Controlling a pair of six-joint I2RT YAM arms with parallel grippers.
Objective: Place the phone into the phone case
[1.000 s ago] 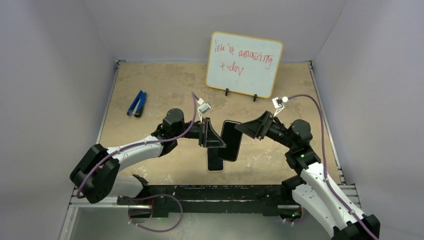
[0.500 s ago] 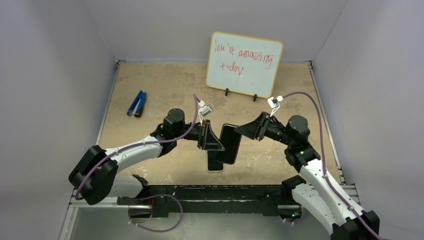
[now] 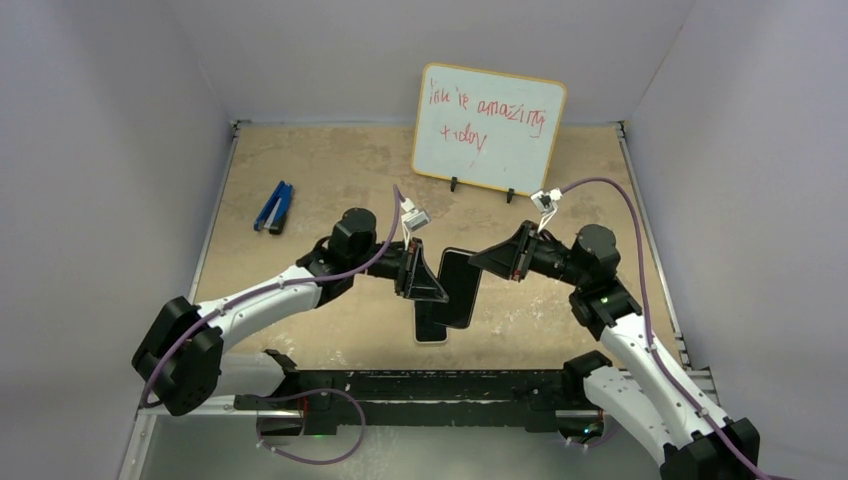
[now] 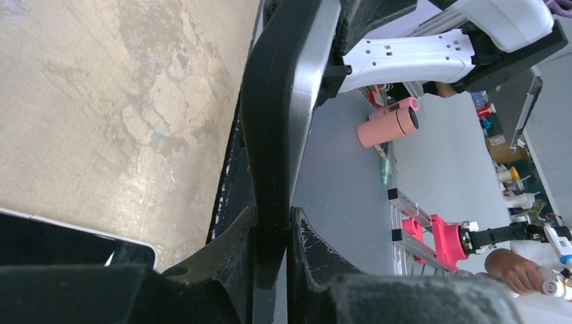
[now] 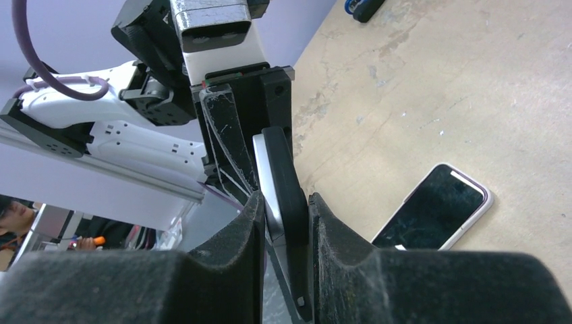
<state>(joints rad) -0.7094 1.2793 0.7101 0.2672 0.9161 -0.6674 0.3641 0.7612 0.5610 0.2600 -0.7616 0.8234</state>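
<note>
Gripping the phone case (image 3: 460, 288) by opposite edges, left pincer (image 4: 273, 233) and right pincer (image 5: 284, 216) are both clamping tight on it, holding it raised, likely for alignment, over the phone (image 3: 430, 330) lying on the desk (image 3: 300, 160).

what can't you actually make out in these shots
- phone: in the top view its upper part is hidden under the held phone case; the left wrist view cuts it off at the bottom edge.
- phone case: seen edge-on in both wrist views, clamped in the left tool and right tool, so its open side can't be told.
- whiteboard: red writing too small to read surely.
- blue object: too small to identify.
</note>
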